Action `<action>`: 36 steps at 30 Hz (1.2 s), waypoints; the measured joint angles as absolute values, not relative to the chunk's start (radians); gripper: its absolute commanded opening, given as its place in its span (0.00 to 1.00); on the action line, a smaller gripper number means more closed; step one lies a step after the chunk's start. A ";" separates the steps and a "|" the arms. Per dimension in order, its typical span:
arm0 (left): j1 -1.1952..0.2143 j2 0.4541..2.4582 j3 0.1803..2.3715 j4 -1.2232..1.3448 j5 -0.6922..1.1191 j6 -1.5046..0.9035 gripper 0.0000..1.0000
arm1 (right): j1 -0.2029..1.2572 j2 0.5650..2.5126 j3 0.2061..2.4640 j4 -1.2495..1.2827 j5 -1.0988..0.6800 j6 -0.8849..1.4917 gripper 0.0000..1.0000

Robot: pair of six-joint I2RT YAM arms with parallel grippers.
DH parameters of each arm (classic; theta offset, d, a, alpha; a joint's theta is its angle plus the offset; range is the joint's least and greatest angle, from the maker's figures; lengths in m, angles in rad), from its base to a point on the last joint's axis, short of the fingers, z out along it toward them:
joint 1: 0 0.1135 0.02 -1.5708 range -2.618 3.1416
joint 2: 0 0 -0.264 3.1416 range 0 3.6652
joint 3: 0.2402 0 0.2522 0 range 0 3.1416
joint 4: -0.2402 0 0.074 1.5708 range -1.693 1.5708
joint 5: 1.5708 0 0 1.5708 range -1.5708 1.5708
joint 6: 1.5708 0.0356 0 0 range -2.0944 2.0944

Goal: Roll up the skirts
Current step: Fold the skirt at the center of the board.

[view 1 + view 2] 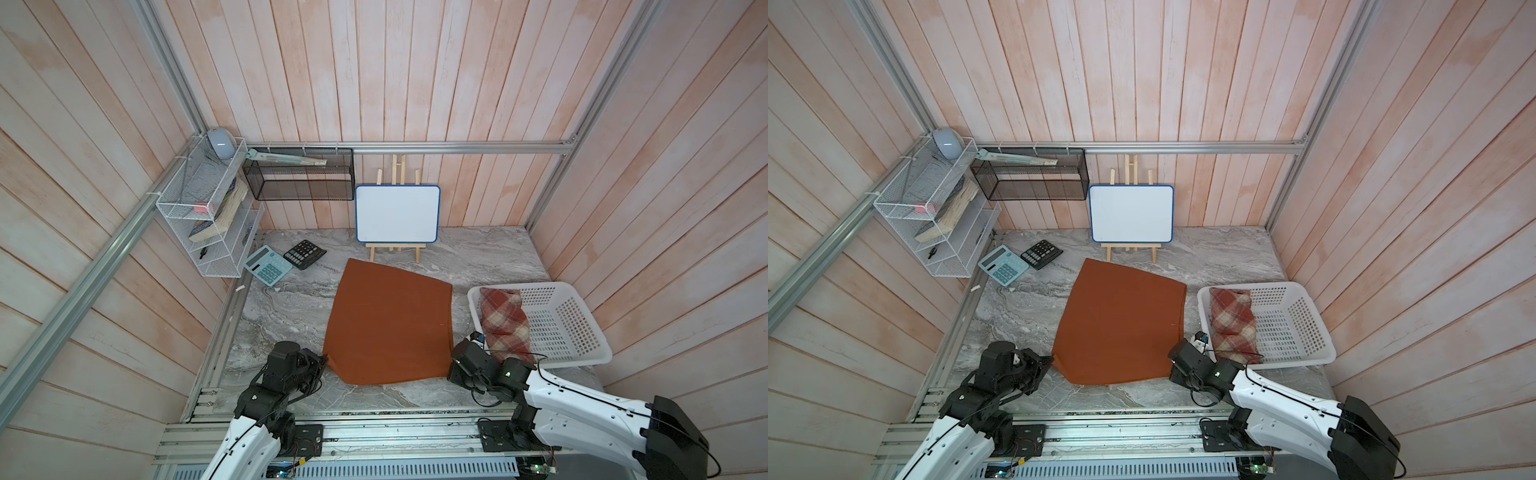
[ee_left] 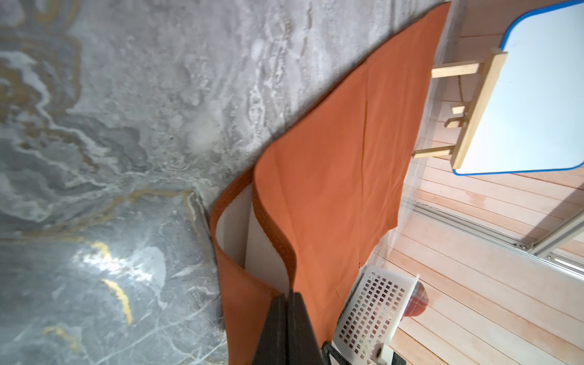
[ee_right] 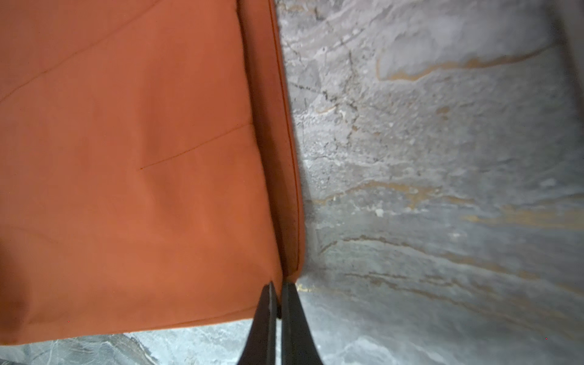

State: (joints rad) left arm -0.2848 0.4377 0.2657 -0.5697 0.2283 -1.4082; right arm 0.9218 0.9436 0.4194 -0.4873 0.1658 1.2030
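Observation:
The rust-orange skirt point(image 1: 390, 324) point(image 1: 1121, 324) lies spread flat on the marble table. My left gripper point(image 1: 325, 360) point(image 2: 288, 295) is shut on its near left corner, where the edge is lifted and the pale lining shows. My right gripper point(image 1: 451, 373) point(image 3: 277, 284) is shut on the near right corner of the orange skirt point(image 3: 126, 158), pinching the hem. The plaid skirt point(image 1: 503, 320) point(image 1: 1231, 318) sits bundled in the white basket point(image 1: 540, 286), at its left end.
A teal calculator point(image 1: 268, 266) and a black calculator point(image 1: 304, 253) lie at the back left. A whiteboard on a wooden easel point(image 1: 397, 214) stands just behind the orange skirt. A white wire shelf point(image 1: 208, 216) and a black mesh shelf point(image 1: 299, 174) hang on the walls.

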 measured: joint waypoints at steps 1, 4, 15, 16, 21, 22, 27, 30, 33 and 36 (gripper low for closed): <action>-0.285 0.441 0.280 -0.563 0.226 -1.402 0.00 | 0.922 0.942 0.439 -0.502 0.173 1.198 0.00; -0.285 0.474 0.329 -0.530 0.226 -1.380 0.00 | 0.921 0.941 0.506 -0.533 0.209 1.173 0.00; -0.285 0.813 0.551 -0.286 0.204 -1.258 0.00 | 0.669 1.018 0.666 -0.493 0.223 0.909 0.00; -0.285 0.856 0.574 -0.255 0.204 -1.245 0.00 | 0.640 1.036 0.677 -0.477 0.212 0.883 0.00; -0.285 1.059 0.687 -0.119 0.198 -1.179 0.00 | 0.538 1.150 0.742 -0.411 0.160 0.757 0.00; -0.285 1.085 0.701 -0.099 0.193 -1.168 0.00 | 0.522 1.168 0.753 -0.396 0.149 0.740 0.00; -0.277 1.201 0.772 -0.014 0.161 -1.121 0.00 | 0.451 1.241 0.789 -0.328 0.095 0.671 0.00; -0.267 1.284 0.829 0.028 0.151 -1.098 0.00 | 0.424 1.290 0.818 -0.298 0.065 0.643 0.00; -0.258 1.354 0.869 0.070 0.145 -1.082 0.00 | 0.401 1.336 0.848 -0.272 0.041 0.622 0.00; -0.244 1.408 0.887 0.105 0.140 -1.073 0.00 | 0.377 1.374 0.881 -0.254 0.021 0.607 0.00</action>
